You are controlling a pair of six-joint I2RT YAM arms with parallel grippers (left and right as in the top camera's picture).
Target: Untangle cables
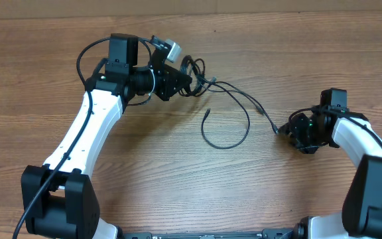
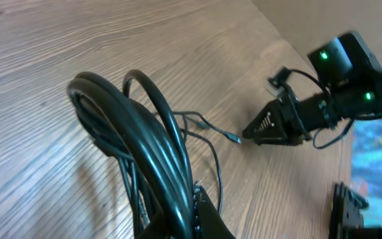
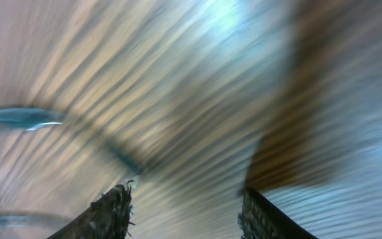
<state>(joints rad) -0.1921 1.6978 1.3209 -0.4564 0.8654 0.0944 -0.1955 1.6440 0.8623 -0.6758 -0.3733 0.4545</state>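
The left pincer pinches the bunched cables, anchoring the knot, I judge, so strands can be drawn out. One strand trails from the left pincer across the desk toward the right pincer, which is spread and empty, probably about to take the plug tip.

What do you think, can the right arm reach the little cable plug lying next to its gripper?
Probably yes. The right gripper sits open just beside the cable plug, with only bare table between them. The plug's cable runs back to the bunch of cables held by the left gripper.
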